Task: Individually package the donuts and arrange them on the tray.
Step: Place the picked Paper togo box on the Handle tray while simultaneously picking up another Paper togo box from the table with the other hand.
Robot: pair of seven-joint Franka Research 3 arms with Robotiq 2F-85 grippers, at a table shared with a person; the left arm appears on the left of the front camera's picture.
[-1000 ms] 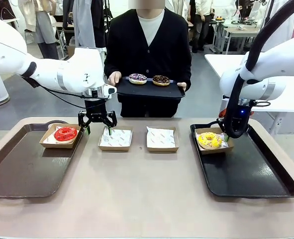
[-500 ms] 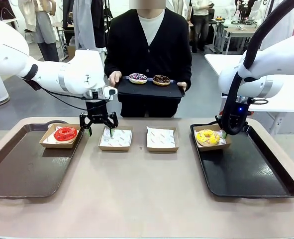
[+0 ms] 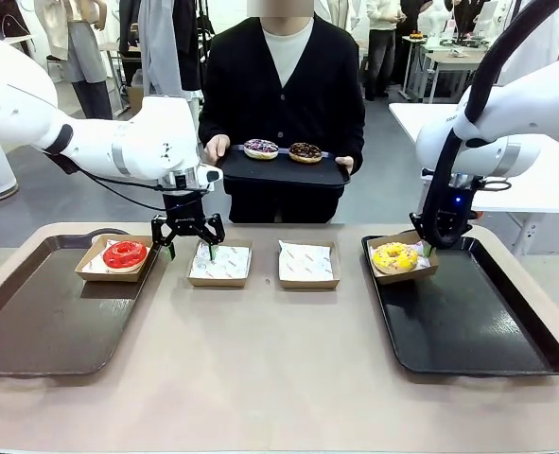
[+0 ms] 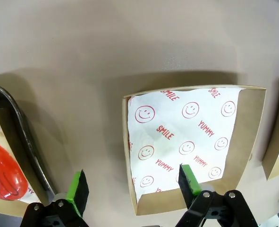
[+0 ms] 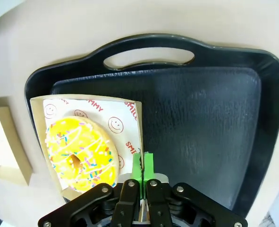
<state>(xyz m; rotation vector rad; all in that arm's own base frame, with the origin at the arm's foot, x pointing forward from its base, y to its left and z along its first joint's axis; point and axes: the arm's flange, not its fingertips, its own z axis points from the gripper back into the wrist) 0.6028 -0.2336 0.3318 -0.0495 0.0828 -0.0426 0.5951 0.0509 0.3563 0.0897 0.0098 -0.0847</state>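
the glossy red donut (image 3: 125,253) lay in the red donut's box (image 3: 109,276) at the far corner of the dark tray (image 3: 33,331) in the left of the frame. the yellow sprinkled donut (image 3: 395,256) sat in the yellow donut's box (image 3: 404,278) at the far left corner of the black tray (image 3: 468,322) on the right. the two remaining donuts, one dark with coloured sprinkles (image 3: 261,148) and one chocolate-brown (image 3: 305,151), rested side by side on a small black tray (image 3: 284,172) that a person's hands (image 3: 218,148) held at upper centre.

the right gripper (image 3: 430,248) was clenched on the wall of the yellow donut's box, its green pads (image 5: 147,163) pressed close together on the box's edge. that side of the box looked tipped up slightly.

the left gripper (image 3: 190,249) was released, jaws spread wide just above the lined box (image 3: 219,265). in the left wrist view one finger (image 4: 78,191) hung over the bare tabletop (image 4: 82,71), the other (image 4: 189,177) over the smiley-printed paper. another lined box (image 3: 307,264) stood just beside it at centre.
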